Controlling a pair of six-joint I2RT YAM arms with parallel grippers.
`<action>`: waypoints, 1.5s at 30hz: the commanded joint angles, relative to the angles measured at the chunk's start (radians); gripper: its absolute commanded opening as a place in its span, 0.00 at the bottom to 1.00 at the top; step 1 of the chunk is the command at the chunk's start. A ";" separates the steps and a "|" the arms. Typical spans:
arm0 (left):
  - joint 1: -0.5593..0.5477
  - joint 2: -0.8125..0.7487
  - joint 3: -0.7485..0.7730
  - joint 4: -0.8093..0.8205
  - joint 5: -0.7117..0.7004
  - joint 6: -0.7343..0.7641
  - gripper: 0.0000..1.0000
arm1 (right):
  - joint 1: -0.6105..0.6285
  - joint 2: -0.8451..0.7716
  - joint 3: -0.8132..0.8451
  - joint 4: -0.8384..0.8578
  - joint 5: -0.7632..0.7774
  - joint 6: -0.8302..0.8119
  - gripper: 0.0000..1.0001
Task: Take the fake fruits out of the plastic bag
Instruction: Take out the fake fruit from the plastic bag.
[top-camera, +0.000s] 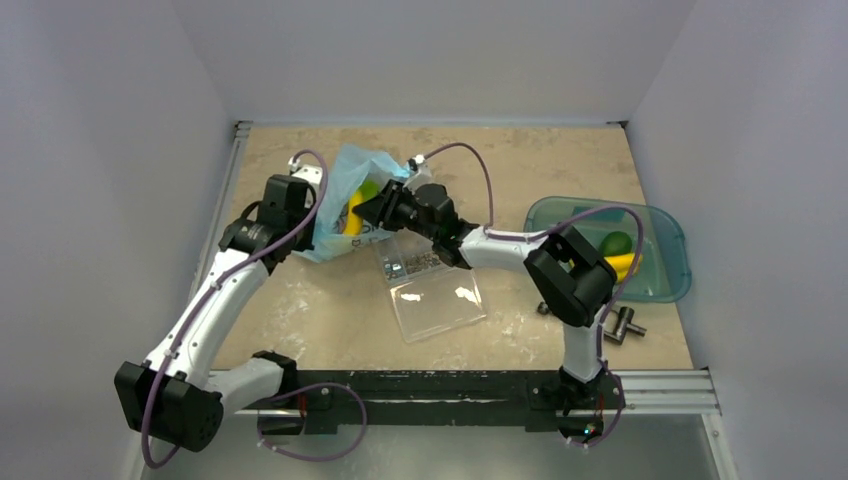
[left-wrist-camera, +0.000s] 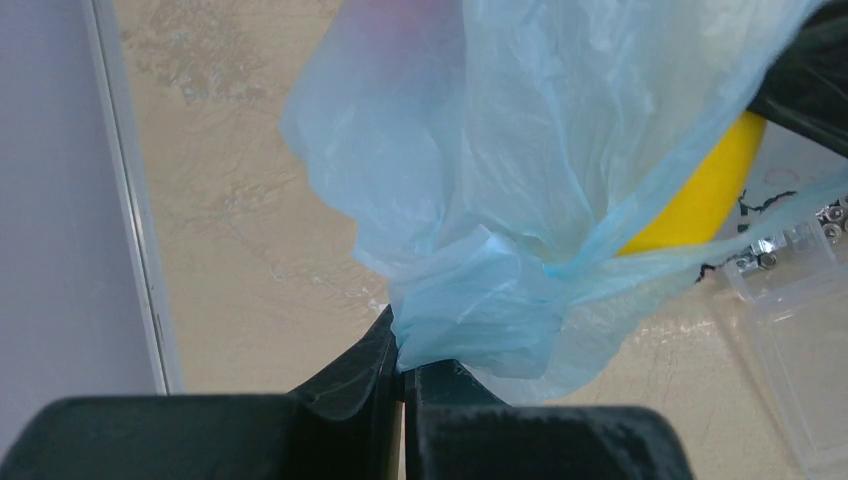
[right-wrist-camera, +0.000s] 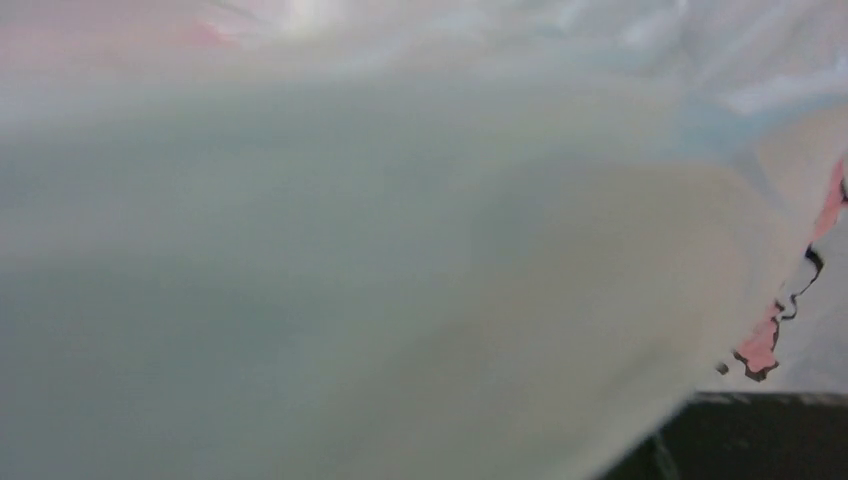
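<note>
Beige table (top-camera: 560, 170), far left: plastic bag (top-camera: 338, 185) is being clamped by L gripper (left-wrist-camera: 403, 385), fingers clenched. R gripper (top-camera: 370, 208) is being held inside bag mouth, finger state can't be told. Extraction step; banana (left-wrist-camera: 700, 190) grasp reqd next.

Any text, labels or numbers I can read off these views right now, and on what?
None can be read.
Plastic bag, top view: dark marks on its white panel, too small.
Same bag, right wrist view: pink and black print, blurred.
</note>
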 joint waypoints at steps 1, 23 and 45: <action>0.026 0.010 0.020 0.045 0.021 -0.016 0.00 | 0.009 -0.134 -0.025 -0.037 0.059 -0.182 0.00; 0.028 -0.014 0.000 0.032 -0.021 -0.013 0.00 | -0.126 -0.373 -0.082 -0.034 -0.051 -0.172 0.00; 0.028 -0.028 0.001 0.028 0.036 -0.009 0.00 | -0.476 -0.979 -0.451 -0.321 0.401 -0.240 0.00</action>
